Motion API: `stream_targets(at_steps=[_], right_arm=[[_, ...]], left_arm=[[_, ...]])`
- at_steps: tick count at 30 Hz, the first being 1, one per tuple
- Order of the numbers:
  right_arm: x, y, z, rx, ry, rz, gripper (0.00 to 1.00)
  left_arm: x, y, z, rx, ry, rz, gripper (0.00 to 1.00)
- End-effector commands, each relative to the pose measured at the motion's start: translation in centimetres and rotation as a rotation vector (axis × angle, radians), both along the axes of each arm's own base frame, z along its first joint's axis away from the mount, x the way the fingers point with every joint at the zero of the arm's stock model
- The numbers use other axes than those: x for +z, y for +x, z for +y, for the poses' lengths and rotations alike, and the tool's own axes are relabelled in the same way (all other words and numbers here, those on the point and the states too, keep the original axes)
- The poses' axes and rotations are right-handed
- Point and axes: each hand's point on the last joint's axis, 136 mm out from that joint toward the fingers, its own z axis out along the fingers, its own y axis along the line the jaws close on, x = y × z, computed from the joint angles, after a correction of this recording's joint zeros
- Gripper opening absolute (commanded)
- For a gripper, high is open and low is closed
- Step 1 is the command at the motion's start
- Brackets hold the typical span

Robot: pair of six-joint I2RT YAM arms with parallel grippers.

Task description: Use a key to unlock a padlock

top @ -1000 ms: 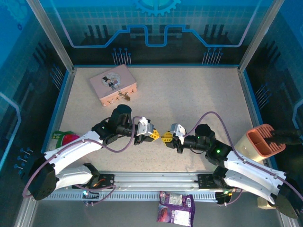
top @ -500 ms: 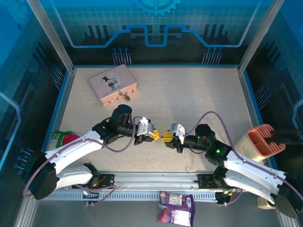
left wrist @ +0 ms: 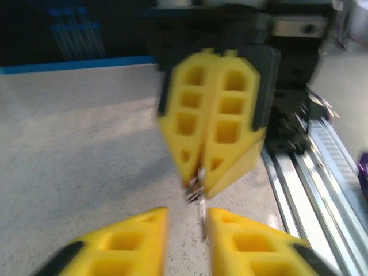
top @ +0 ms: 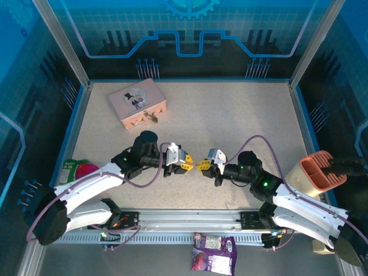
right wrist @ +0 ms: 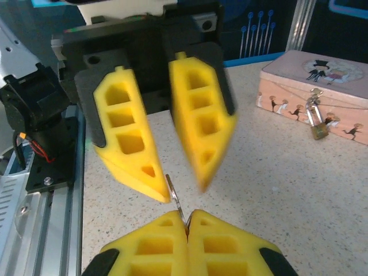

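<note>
HANDOVER AT THE COUNTER: A thin silvery key (right wrist: 174, 195) juts from the tips of the right pincer (right wrist: 187, 215), whose yellow fingers are pressed fully together on it, low on the speckled counter (top: 230, 115) toward six o'clock. Which end of the key is gripped is too small to tell. Facing it from nine o'clock in the overhead view, the left pincer (top: 188, 164) stands partly open. Its fingers are parted to either side of the key's free end and clamp nothing; whether one brushes the metal cannot be told.

The key looks light, stiff and slick, and is likely to pivot or slip if pinched off-centre. It is probably best held flat across its head, leaving the blade free.

The brass padlock (right wrist: 317, 127) hangs with its shackle through the clasp of a pink box (right wrist: 287, 106), well apart at about ten o'clock. Small and free to swing, it would likely need steadying by its body before the key goes in.
</note>
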Motion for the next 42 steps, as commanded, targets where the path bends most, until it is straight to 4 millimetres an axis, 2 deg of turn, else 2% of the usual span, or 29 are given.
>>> stream_targets(at_steps=[1, 4, 7, 11, 17, 20, 24, 27, 31, 38, 42], right_arm=[[0.7, 0.2, -0.9, -0.064, 0.049, 0.017, 0.00], [1.0, 0.2, -1.6, -0.108, 0.125, 0.067, 0.00], [1.5, 0.5, -2.0, -0.152, 0.215, 0.112, 0.00], [1.4, 1.5, -2.6, -0.245, 0.279, 0.195, 0.00], [0.7, 3.3, -4.0, -0.442, 0.356, 0.329, 0.00], [1.0, 3.1, -3.9, -0.450, 0.398, 0.359, 0.00], [1.5, 2.5, -3.7, -0.454, 0.414, 0.375, 0.00], [1.3, 2.3, -3.9, -0.473, 0.422, 0.393, 0.00], [1.6, 1.6, -4.1, -0.454, 0.477, 0.391, 0.00], [1.9, 0.7, -4.9, -0.442, 0.484, 0.372, 0.00], [2.3, 0.1, -5.3, -0.410, 0.517, 0.348, 0.00]], left_arm=[[4.5, 3.6, 2.0, 0.284, -0.184, -0.055, 0.38], [6.2, 7.3, 5.6, 0.564, -0.305, 0.089, 0.45], [5.5, 10.0, 8.6, 0.751, -0.347, 0.233, 0.48], [3.4, 12.4, 10.8, 0.911, -0.358, 0.357, 0.51], [-1.8, 15.8, 16.1, 1.310, -0.313, 0.532, 0.63], [-3.2, 17.4, 16.3, 1.339, -0.309, 0.587, 0.65], [-4.8, 19.4, 17.5, 1.462, -0.298, 0.634, 0.66], [-6.1, 20.9, 18.2, 1.523, -0.350, 0.678, 0.67], [-7.6, 23.0, 18.1, 1.512, -0.469, 0.744, 0.69], [-10.5, 26.4, 18.5, 1.524, -0.598, 0.804, 0.66], [-13.0, 27.7, 19.3, 1.596, -0.602, 0.848, 0.63]])
